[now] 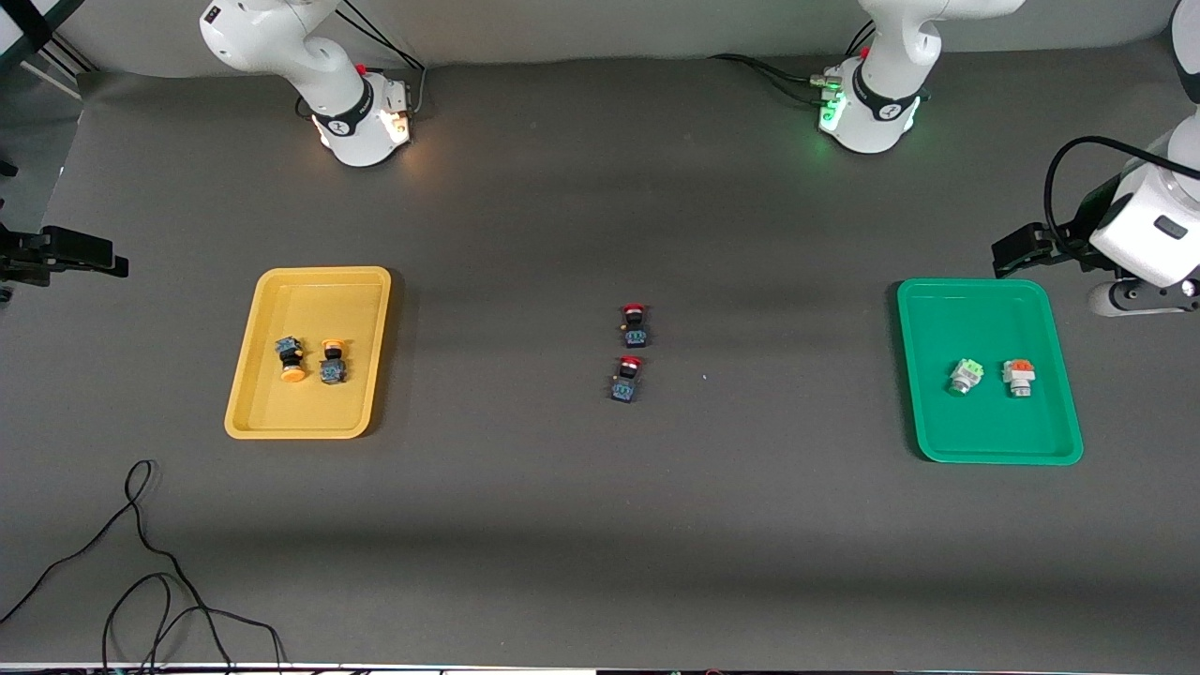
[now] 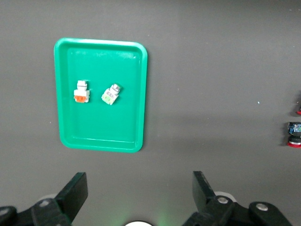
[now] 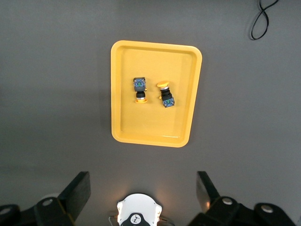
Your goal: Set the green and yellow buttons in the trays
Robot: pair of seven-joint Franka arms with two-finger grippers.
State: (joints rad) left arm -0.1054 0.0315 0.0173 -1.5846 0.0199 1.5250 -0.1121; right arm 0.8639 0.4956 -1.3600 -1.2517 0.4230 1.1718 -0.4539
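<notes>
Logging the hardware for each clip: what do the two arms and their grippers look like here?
Both arms are glossy white with black joint rings. The right arm's base glows warm orange-white and carries a small red dot; the left arm's base glows green, with black cables plugged in. The left gripper and right gripper each have two black, wedge-shaped fingers on black bodies. A black cable loops over the left arm's white wrist.

Even, soft overhead light; faint shadows beside both trays; arm bases glow green and amber; pictures sharp.
</notes>
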